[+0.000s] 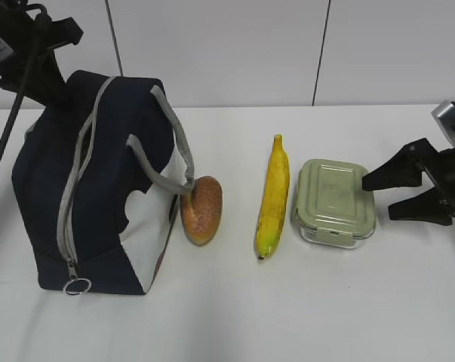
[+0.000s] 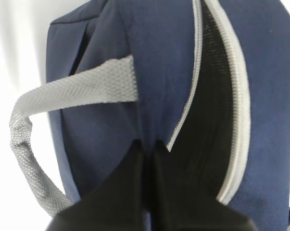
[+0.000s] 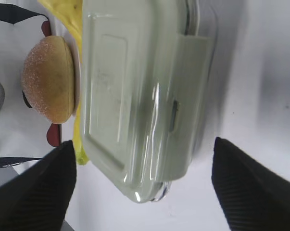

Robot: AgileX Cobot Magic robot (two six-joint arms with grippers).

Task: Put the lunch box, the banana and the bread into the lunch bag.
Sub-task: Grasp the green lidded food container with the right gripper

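Lunch bag (image 1: 53, 188) was navy w/ white side panel, grey zip. Banana (image 1: 273, 197) yellow; bread (image 1: 202, 209) speckled golden-brown; lunch box (image 1: 334, 200) lid sage-green.

Bright, even overhead light washes the white desk (image 1: 287, 317) in the exterior view, leaving only soft, short shadows under the lunch bag (image 1: 99, 188), banana (image 1: 273, 197) and lunch box (image 1: 334, 202). In the right wrist view the lunch box lid (image 3: 135, 96) is fairly sharp with only small highlights, and the dark fingers (image 3: 34, 192) are out of focus. In the left wrist view the desk (image 2: 15, 48) is overexposed and the bag's opening (image 2: 209, 120) is nearly black.
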